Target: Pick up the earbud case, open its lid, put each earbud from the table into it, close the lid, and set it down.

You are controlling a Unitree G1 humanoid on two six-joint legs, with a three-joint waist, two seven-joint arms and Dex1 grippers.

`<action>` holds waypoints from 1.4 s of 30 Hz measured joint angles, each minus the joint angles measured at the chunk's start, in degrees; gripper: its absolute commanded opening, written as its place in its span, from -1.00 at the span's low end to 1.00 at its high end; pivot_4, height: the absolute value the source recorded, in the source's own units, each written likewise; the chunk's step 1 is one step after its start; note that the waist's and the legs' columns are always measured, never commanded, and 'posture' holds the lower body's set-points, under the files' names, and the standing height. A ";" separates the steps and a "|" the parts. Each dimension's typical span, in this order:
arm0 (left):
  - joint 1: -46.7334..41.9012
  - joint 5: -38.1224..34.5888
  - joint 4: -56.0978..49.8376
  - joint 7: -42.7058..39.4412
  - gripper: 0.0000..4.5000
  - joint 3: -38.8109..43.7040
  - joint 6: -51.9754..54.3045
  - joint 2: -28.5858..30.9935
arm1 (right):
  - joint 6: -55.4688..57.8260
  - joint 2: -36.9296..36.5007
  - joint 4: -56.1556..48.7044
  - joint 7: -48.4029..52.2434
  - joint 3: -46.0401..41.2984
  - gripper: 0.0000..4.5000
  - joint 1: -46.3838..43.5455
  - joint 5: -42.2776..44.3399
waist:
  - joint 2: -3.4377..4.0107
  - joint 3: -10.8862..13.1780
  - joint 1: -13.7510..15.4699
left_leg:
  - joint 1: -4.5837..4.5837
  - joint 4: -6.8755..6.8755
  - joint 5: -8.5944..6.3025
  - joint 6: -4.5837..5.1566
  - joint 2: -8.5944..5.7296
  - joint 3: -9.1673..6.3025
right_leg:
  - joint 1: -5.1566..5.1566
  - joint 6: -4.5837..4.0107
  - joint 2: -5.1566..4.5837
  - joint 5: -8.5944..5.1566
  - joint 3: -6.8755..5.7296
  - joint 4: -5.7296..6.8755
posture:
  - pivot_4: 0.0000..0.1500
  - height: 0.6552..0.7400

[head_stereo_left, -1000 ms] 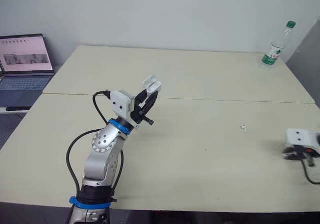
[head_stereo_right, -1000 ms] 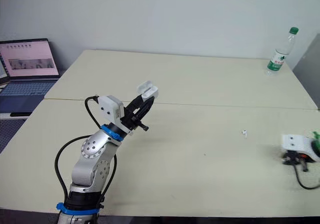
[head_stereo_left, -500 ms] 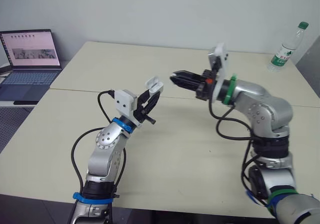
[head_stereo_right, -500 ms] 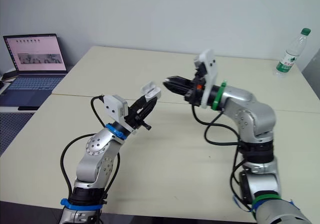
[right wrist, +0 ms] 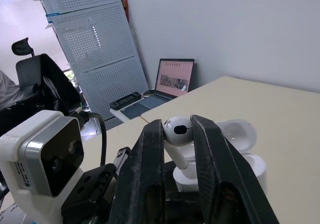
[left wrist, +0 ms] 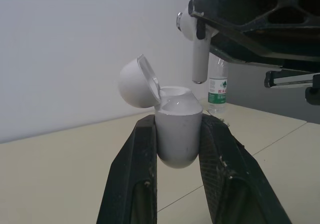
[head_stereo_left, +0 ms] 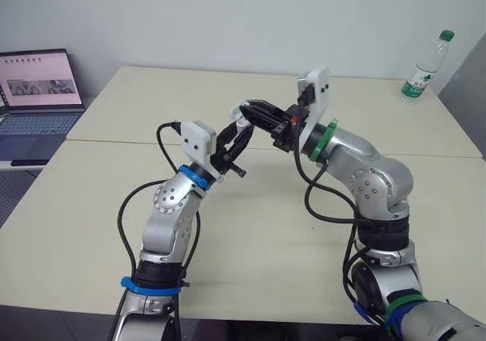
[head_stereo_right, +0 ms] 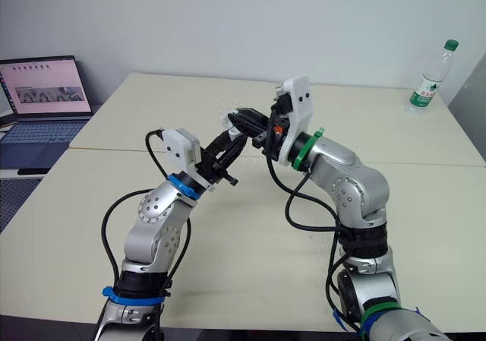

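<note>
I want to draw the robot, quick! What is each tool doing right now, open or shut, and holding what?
Left tool: closed on the earbud case, its lid open.
Right tool: closed on an earbud.

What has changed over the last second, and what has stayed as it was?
The right gripper rose from the right edge of the table and swung across to the left gripper; it now holds an earbud, stem down, just above the open earbud case. The left gripper stayed raised, shut on the case, lid open. Water bottle and laptop kept their places.
</note>
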 measured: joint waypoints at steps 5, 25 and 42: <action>0.00 0.00 0.00 -0.05 -0.66 0.00 0.00 0.01 | -1.10 0.18 0.11 -0.78 0.52 -0.82 0.09 -0.01 | 0.00 0.00 -0.11 | -0.01 0.00 0.00 0.00 0.00 0.00 | 0.00 0.00 0.00 0.00 0.00 -0.02 | 1.00 1.00; 0.00 0.05 -0.05 0.00 -0.66 -0.15 0.29 0.07 | -5.30 -1.12 2.96 -1.76 3.74 -0.82 1.05 -1.50 | 0.00 0.00 -0.43 | 0.00 -0.03 0.00 0.00 0.00 0.01 | -0.01 0.01 0.00 -0.01 0.02 -0.04 | 1.00 1.00; 0.00 0.09 -0.04 0.14 -0.66 -0.08 1.48 0.19 | -7.96 -1.06 3.78 -1.91 5.33 0.10 2.16 -2.77 | -0.01 0.01 -0.45 | -0.01 -0.06 0.00 0.00 0.01 0.04 | -0.03 0.02 0.01 -0.01 0.04 -0.07 | 1.00 1.00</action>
